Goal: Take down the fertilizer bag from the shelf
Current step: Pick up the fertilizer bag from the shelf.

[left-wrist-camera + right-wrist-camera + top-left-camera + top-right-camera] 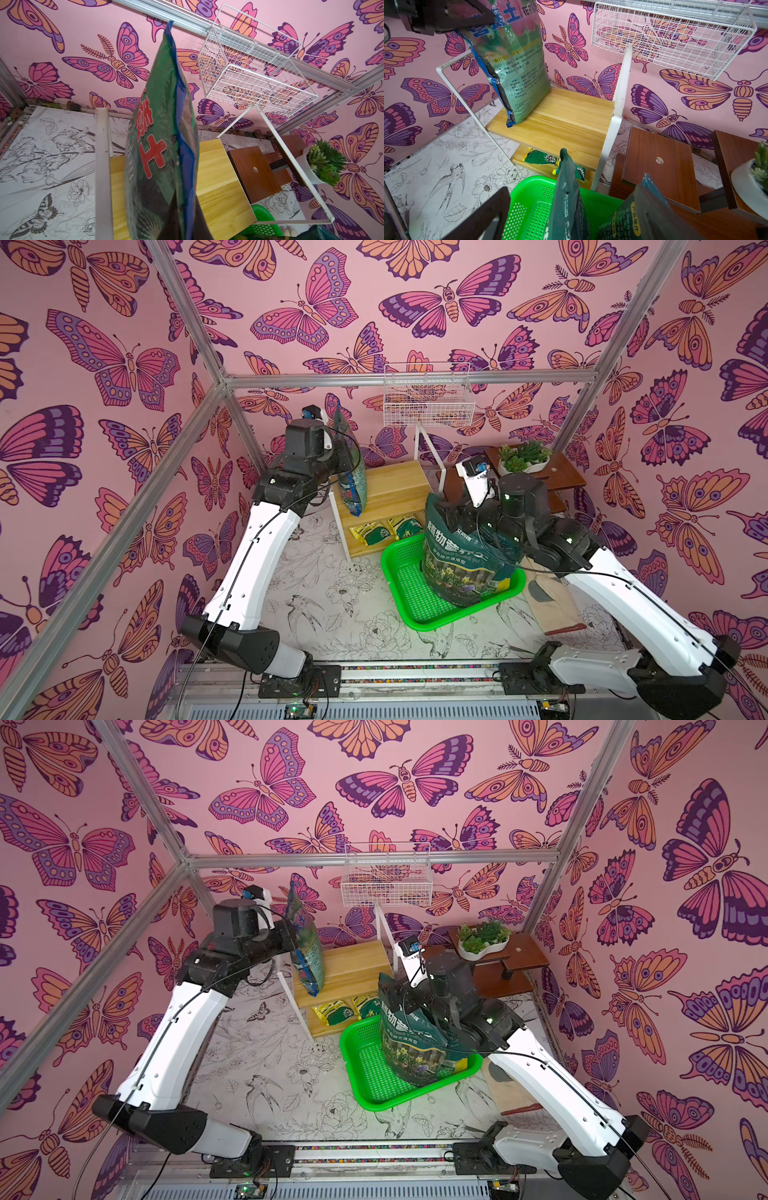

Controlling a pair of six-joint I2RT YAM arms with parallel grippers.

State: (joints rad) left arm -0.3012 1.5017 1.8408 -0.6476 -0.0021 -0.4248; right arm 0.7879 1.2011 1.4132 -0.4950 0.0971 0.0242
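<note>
From above, in both top views, the left arm reaches over the shelf [390, 485] and the right arm bends over a green basket [411, 597], but neither shows the fingertips well. The right wrist view settles one side. There the left gripper [481, 19] is pinched tight on the top of the fertilizer bag [519, 72], which stands upright with its lower corner touching the upper plank. The left wrist view shows that bag [162, 145] only edge-on, a glossy green film with a blue seam and red characters, and its own fingers show at the bottom of the frame, closed on the bag. The shelf is pale yellow wood in a thin white frame, and two small crinkled packets [542, 158] lie on its lower plank. The basket is bright perforated plastic and holds a dark green bag [457, 564], slumped and creased. The right gripper [451, 508] sits at that bag's top with its jaws wide. One dark finger [488, 214] stands clear of the bag's edge and the other shows at the right, so I see no grip there. A white wire basket [428, 400] hangs on the butterfly wall. Beside the shelf, a dark brown stand [557, 477] carries a plant [523, 456] in a white pot.
</note>
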